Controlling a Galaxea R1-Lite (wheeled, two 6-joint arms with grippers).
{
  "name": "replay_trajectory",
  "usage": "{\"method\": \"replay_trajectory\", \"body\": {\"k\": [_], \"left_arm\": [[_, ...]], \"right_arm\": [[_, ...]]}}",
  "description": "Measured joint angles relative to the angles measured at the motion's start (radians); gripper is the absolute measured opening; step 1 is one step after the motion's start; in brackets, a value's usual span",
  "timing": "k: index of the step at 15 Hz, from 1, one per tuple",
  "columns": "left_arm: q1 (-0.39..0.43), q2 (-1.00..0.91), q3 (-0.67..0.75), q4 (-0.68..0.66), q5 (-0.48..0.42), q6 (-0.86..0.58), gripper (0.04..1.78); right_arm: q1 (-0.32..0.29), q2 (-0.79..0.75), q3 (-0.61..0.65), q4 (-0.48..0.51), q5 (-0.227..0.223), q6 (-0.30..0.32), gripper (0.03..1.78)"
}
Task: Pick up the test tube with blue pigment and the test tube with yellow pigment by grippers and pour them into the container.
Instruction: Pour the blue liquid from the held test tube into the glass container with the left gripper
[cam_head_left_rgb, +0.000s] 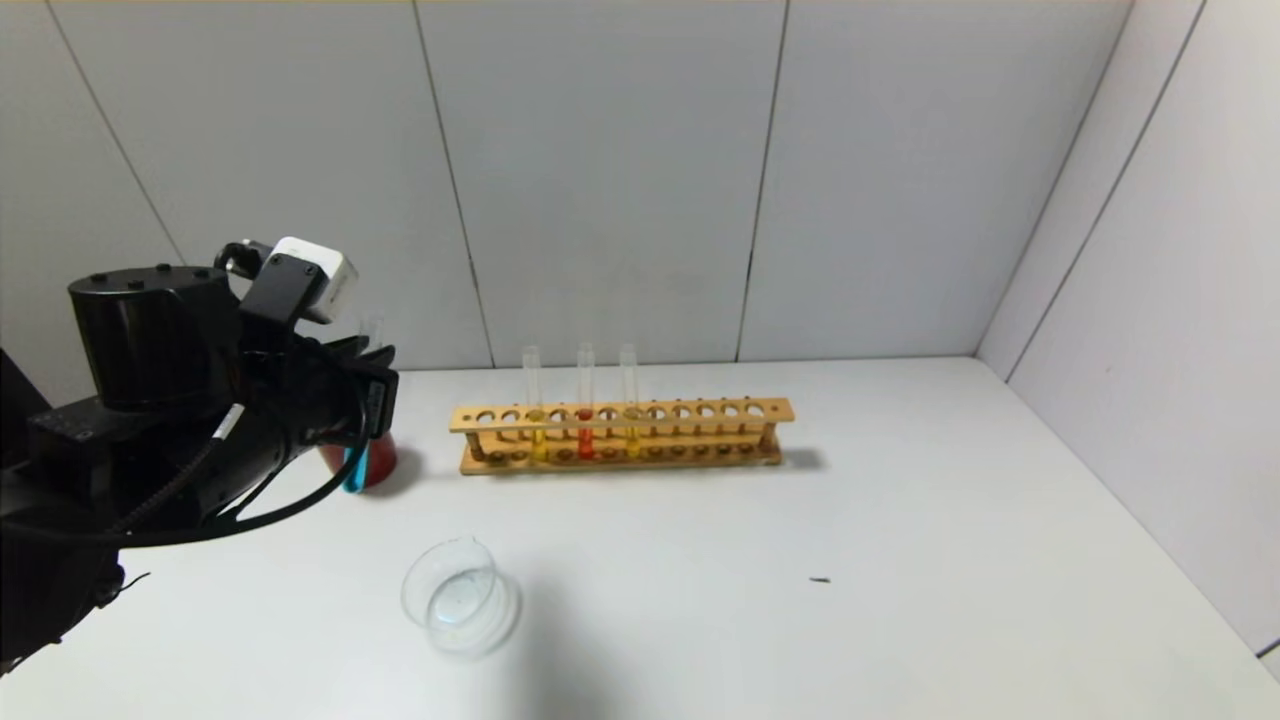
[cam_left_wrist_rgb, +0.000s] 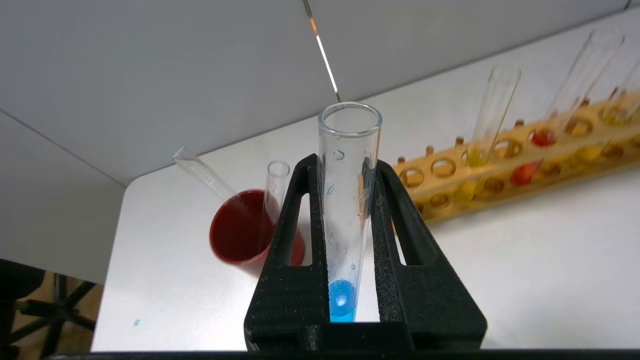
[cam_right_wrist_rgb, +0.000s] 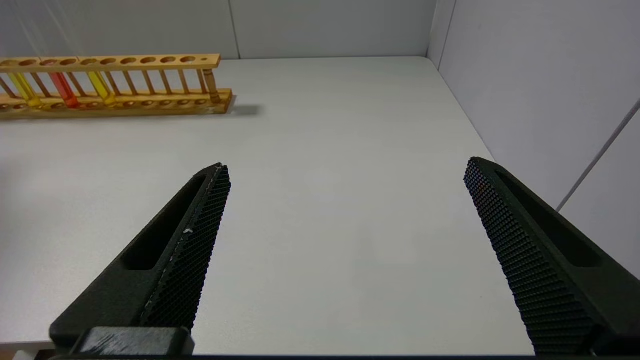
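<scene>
My left gripper (cam_head_left_rgb: 372, 400) is shut on the test tube with blue pigment (cam_head_left_rgb: 355, 468) and holds it upright above the table, in front of the dark red cup (cam_head_left_rgb: 380, 460). In the left wrist view the jaws (cam_left_wrist_rgb: 345, 165) clamp the tube (cam_left_wrist_rgb: 345, 220), with blue liquid at its bottom. Two test tubes with yellow pigment (cam_head_left_rgb: 537, 420) (cam_head_left_rgb: 631, 420) stand in the wooden rack (cam_head_left_rgb: 700, 412). The clear glass container (cam_head_left_rgb: 460, 597) sits on the table nearer to me. My right gripper (cam_right_wrist_rgb: 347, 167) is open and empty over bare table, right of the rack.
A red-orange tube (cam_head_left_rgb: 585, 420) stands between the yellow ones. The red cup (cam_left_wrist_rgb: 235, 235) holds two empty tubes (cam_left_wrist_rgb: 272, 200). Grey walls close the back and the right side. A small dark speck (cam_head_left_rgb: 820, 579) lies on the white table (cam_head_left_rgb: 900, 600).
</scene>
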Motion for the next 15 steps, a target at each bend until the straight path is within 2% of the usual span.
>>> {"method": "replay_trajectory", "body": {"k": [6,15], "left_arm": [[0.007,-0.036,0.094,0.064,-0.003,0.126,0.3],[-0.014,-0.057,0.118,0.333,0.006,0.181,0.3]], "right_arm": [[0.0,0.0,0.0,0.0,0.0,0.0,1.71],[0.0,0.0,0.0,0.0,0.0,0.0,1.71]]}}
